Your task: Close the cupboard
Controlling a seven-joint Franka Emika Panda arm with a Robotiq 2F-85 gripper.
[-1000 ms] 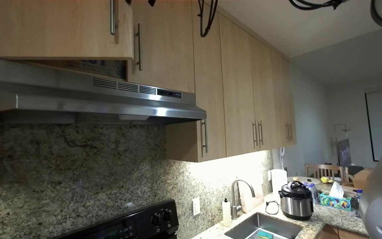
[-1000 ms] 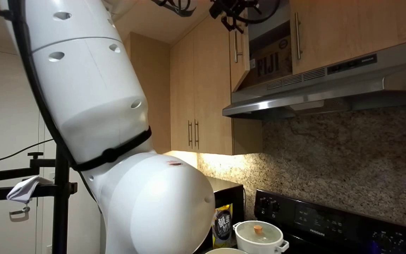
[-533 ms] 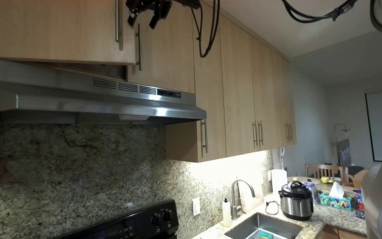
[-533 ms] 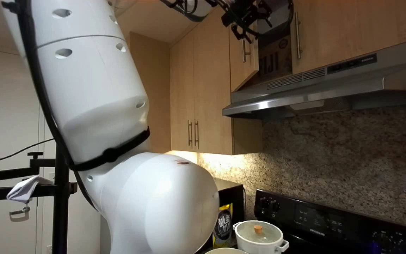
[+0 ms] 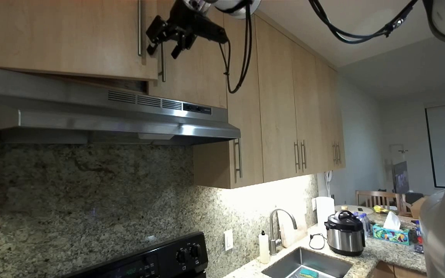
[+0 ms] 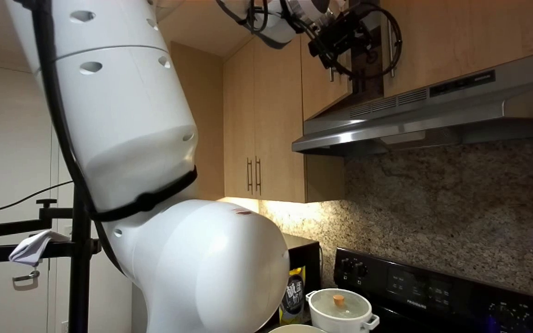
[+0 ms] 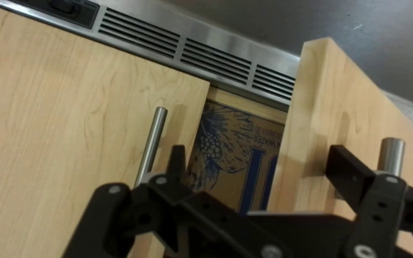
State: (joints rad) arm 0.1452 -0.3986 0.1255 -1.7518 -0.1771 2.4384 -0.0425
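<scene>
- Claw hangs at the free edge of the ajar door; fingers spread wide, nothing gripped.
- Near finger overlaps the ajar door's outer face in the wrist view, just short of its bar handle. Touching or only close: can't tell.
- Far finger stands across the gap from the ajar door, by the flush door and its matching handle.
- Chief risk, my reading: a sideways move catches the bar handle and drags the ajar door outward instead of home.
- Next: a push landing too close to the ajar door's edge could let the fingertip slip inside and wedge there.
- With the fingers this wide, the far one may jam against the flush door as the ajar door swings in.
- Cable loop near the claw, outside the ajar door; might snag a handle if the claw turns.
- Cupboard: the short wall unit the ajar door hangs on. Flush door looks home, so one panel seems left to do.
- Carton sits behind the ajar door; should it jut forward, the door would stop short. How far out it reaches, can't read.
- Hood lies directly below the ajar door; a dip of the claw could scrape it.
</scene>
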